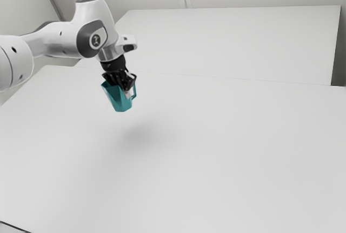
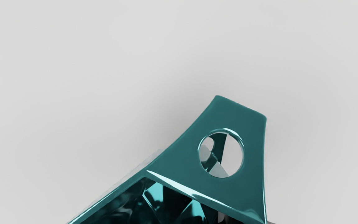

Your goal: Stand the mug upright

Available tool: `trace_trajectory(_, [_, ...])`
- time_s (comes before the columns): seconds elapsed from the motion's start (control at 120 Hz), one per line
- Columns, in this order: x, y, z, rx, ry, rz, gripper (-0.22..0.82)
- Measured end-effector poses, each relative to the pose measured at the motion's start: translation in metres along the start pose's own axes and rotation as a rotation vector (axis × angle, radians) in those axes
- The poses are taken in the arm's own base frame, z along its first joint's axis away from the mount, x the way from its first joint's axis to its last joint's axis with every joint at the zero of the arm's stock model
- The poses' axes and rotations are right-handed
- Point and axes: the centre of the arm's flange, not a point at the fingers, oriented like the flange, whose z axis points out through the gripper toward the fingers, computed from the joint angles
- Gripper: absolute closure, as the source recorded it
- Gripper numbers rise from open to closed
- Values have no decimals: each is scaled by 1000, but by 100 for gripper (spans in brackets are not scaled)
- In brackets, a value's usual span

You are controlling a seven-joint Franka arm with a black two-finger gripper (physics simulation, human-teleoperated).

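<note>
In the exterior view my gripper (image 1: 125, 84) points downward, shut on the teal mug (image 1: 118, 99). The mug hangs in the air above the table, mouth up and leaning somewhat, its handle toward the exterior view's right. The wrist view looks at the rim and dark, shiny inside of the mug (image 2: 166, 205), with the wide handle (image 2: 228, 115) and its round hole extending from the rim. At the bottom edge, small dark parts of the gripper (image 2: 248, 222) appear on either side of the mug's wall beside the handle. The mug hides most of the fingers there.
A broad white table (image 1: 216, 157) stretches under the mug, with a soft shadow beneath it. Behind the table rises a pale panel (image 1: 232, 44). A thin dark line crosses the exterior view's lower left corner.
</note>
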Motion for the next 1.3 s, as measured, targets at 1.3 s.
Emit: trace_trajectory(1.3, [22, 10, 96, 99, 34, 17, 79])
